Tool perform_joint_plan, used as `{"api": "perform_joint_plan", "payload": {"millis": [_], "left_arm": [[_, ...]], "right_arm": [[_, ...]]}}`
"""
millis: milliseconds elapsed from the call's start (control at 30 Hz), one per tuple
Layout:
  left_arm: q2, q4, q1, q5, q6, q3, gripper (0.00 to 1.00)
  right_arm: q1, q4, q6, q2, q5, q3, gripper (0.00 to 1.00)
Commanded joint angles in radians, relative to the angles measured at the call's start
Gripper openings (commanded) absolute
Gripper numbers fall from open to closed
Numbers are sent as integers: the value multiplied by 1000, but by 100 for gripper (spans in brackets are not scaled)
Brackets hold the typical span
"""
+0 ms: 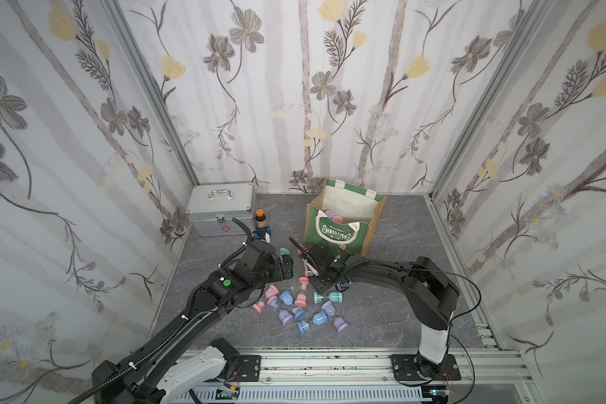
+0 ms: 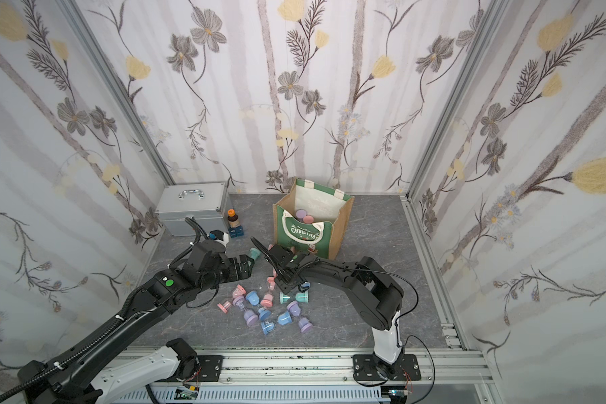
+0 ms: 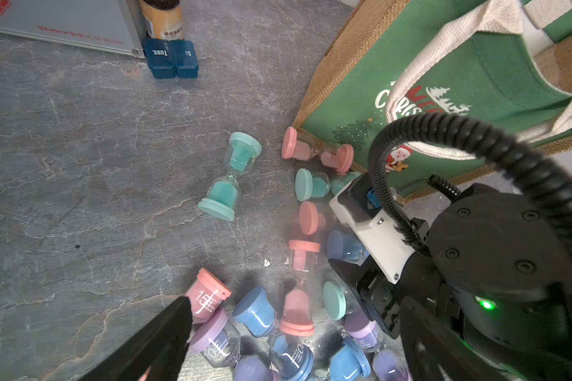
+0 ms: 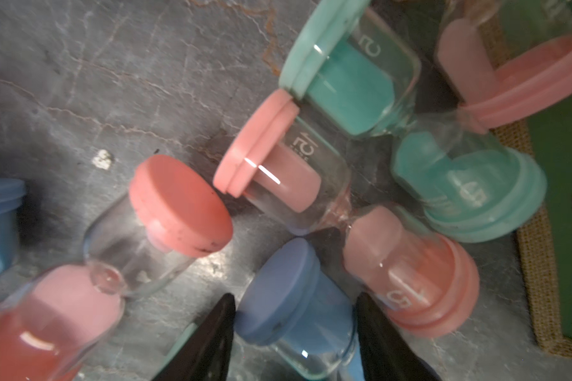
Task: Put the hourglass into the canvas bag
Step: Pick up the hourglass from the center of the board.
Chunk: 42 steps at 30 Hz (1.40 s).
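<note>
The canvas bag (image 1: 359, 232) (image 2: 324, 234) (image 3: 459, 82) stands open at the back, green with tan sides, and purple and pink hourglass caps (image 1: 333, 215) show inside it. Several pastel hourglasses (image 1: 286, 298) (image 2: 252, 297) lie in a pile on the grey table. My right gripper (image 1: 331, 285) (image 4: 294, 330) is low over the pile's far edge, open. Its black fingers (image 4: 212, 339) stand close on either side of a blue hourglass (image 4: 291, 297). My left gripper (image 1: 287, 267) (image 3: 294, 346) hangs wide open over the pile's left side, holding nothing, near a teal hourglass (image 3: 228, 178).
A silver metal case (image 1: 221, 206) stands at the back left. Beside it are a brown bottle with an orange cap (image 1: 259, 218) and a blue pill box (image 3: 170, 57). Papered walls close in three sides. An aluminium rail (image 1: 329, 363) runs along the front.
</note>
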Motion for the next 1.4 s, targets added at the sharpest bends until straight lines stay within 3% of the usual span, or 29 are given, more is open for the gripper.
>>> {"api": "perform_joint_plan", "payload": {"millis": [0,367,767,1100,1367], "left_arm": [[-1,6,2,-17,-12,-3,100],[18,21,0,-11,-15,-3,100],[49,36,1,-6,-19,2,100],[70,46,1,3,-23,17,100],[62,45,1,10,-22,38,100]], "right_arm": [[-8,10,-28,11,42,11,57],[-29,13,-59,44,59,26,60],[-49,27,-89,62,86,23,50],[-62,32,-89,-9,81,9,37],[-63,33,-59,-130,15,-26,35]]}}
